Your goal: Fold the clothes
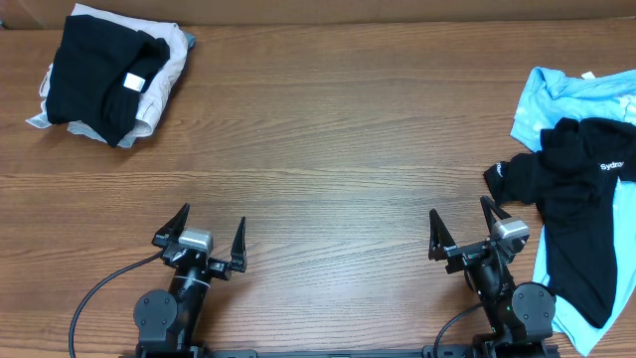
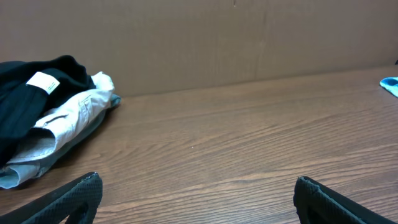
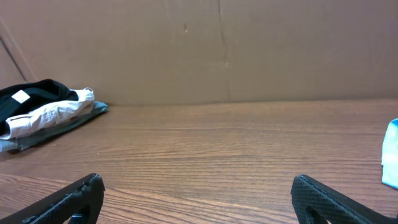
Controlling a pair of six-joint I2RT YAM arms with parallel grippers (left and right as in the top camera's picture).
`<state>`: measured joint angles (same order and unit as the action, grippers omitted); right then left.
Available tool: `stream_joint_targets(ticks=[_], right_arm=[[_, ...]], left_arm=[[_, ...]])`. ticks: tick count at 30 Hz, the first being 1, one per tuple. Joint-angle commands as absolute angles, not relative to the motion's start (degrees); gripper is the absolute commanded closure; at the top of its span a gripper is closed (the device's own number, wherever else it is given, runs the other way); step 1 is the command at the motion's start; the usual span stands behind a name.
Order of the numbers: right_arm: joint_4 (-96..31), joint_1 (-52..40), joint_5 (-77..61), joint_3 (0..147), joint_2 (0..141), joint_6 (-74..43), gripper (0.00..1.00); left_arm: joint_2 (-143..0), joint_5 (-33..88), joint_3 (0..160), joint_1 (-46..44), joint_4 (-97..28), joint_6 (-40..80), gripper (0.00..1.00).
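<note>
Both jaws spread, empty; folded pile (image 1: 111, 75) far left, black T-shirt (image 1: 576, 209) atop blue ones (image 1: 568, 94) right

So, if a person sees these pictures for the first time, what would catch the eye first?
Probably the crumpled black T-shirt lying over light blue shirts at the far right, set against the neat stack of folded clothes in the far left corner. Both the left gripper and right gripper sit open and empty at the front.

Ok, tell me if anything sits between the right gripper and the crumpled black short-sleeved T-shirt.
Nothing visible does. The open right gripper sits just beside the sleeve of the black short-sleeved T-shirt, only bare wooden table between.
</note>
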<state>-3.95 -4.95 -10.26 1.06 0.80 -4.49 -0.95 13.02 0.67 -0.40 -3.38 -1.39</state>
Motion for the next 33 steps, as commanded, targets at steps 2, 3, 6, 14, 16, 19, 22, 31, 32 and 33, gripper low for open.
stream_joint_targets(ticks=[2,3,6,14,16,19,22,31,32,33], right_arm=[[-3.57,-4.86,-9.93,0.45,0.16,-4.86,0.00],[-3.57,-4.86,-9.93,0.45,0.16,-4.86,0.00],[-3.57,-4.86,-9.93,0.45,0.16,-4.86,0.00],[-3.57,-4.86,-9.91,0.45,0.16,-4.86,0.00],[-2.85,-4.84,-8.86,0.47,0.16,-3.92,0.00],[0.40,-4.86,-8.16,0.47,0.16,-4.05,0.00],[4.54,-4.86,-8.36,0.47,0.16,-4.56,0.00],[17.32,-4.84,-10.09,5.56,0.16,-5.96,0.00],[16.43,-4.80,-10.09,7.33,0.16,-5.96,0.00],[15.14,-4.75,-10.09,9.32,0.16,-5.91,0.00]], left_arm=[[-0.32,12.25,0.27,-0.67,-3.16,-0.64,0.00],[-0.32,12.25,0.27,-0.67,-3.16,-0.64,0.00],[-0.32,12.25,0.27,-0.67,-3.16,-0.64,0.00],[-0.32,12.25,0.27,-0.67,-3.16,-0.64,0.00],[-0.32,12.27,0.27,-0.67,-3.14,-0.64,0.00],[-0.32,12.25,0.27,-0.67,-3.14,-0.64,0.00],[-0.32,12.32,0.30,-0.67,-1.26,3.90,0.00],[-0.32,18.09,4.93,-0.67,2.09,6.46,0.00],[-0.32,18.04,6.50,-0.67,0.45,6.42,0.00],[-0.32,18.00,8.25,-0.67,-1.48,6.28,0.00]])
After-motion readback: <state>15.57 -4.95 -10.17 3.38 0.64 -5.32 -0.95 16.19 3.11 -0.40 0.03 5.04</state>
